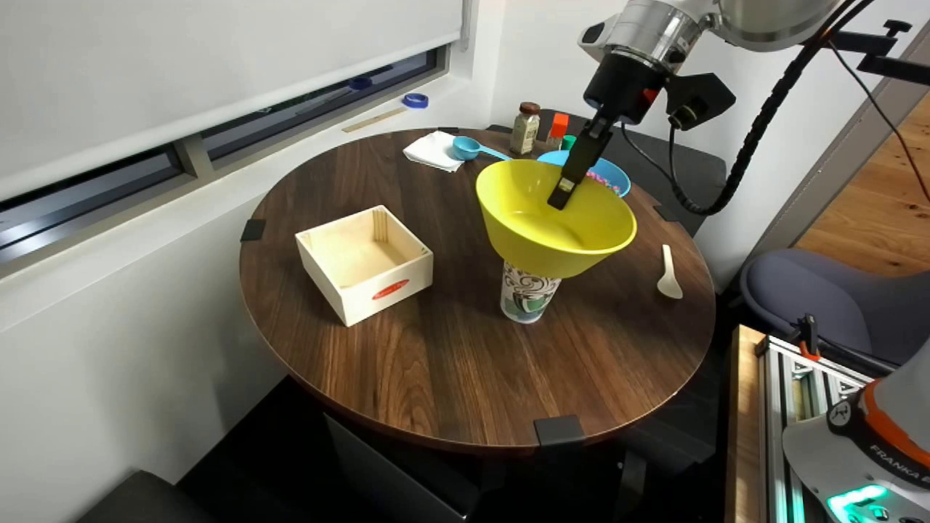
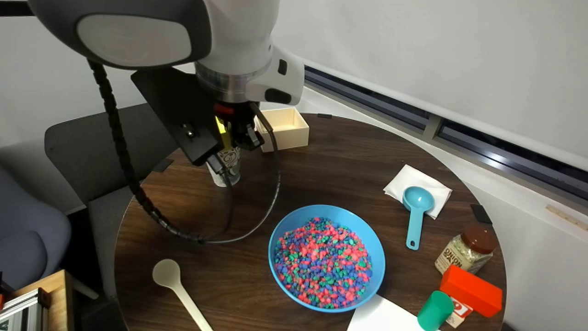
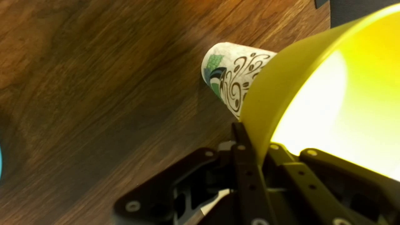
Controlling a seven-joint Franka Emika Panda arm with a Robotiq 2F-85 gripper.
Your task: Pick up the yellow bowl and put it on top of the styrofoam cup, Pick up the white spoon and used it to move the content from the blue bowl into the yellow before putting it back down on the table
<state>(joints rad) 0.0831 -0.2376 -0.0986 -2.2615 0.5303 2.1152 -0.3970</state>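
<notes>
Gripper (image 3: 257,147) clamped on rim of yellow bowl (image 1: 559,232), one finger inside it. Bowl tilted, above styrofoam cup (image 1: 527,294); cup's top hidden, can't tell if the two touch. Cup upright on table (image 1: 407,370). White spoon (image 1: 668,274) lying on table, apart from cup. Blue bowl (image 2: 353,223) on table too, content (image 2: 324,262) inside: small pink, blue, green pieces. Farther out: blue scoop (image 2: 415,220) on white napkin (image 2: 396,186), jar (image 2: 466,250) beside red-topped container (image 2: 473,292), green cylinder (image 2: 435,311), pale wooden box (image 1: 392,280).
</notes>
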